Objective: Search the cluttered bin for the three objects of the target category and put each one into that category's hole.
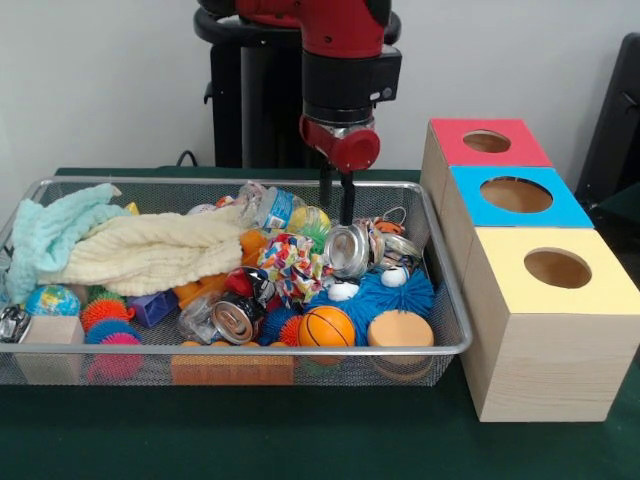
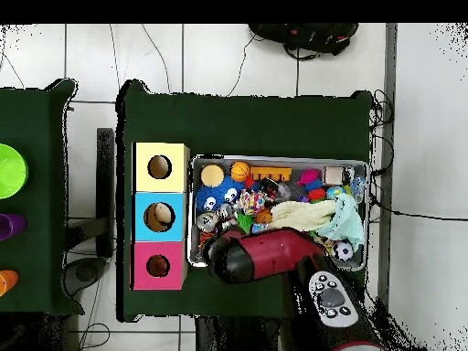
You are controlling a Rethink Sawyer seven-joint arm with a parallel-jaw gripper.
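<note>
A wire mesh bin holds a jumble of toys, cloths and cans. My gripper hangs open over its far right part with nothing between the fingers, just above a shiny metal can. A second can lies near the front beside a small basketball. A blue fuzzy toy and an orange disc fill the right corner. To the right of the bin stand three boxes with round holes: red, blue and yellow. In the overhead view the arm hides the gripper.
A cream towel and a teal cloth cover the bin's left half. Spiky balls, a globe ball, a wooden block and a rope toy lie around them. A green bowl sits on a separate table.
</note>
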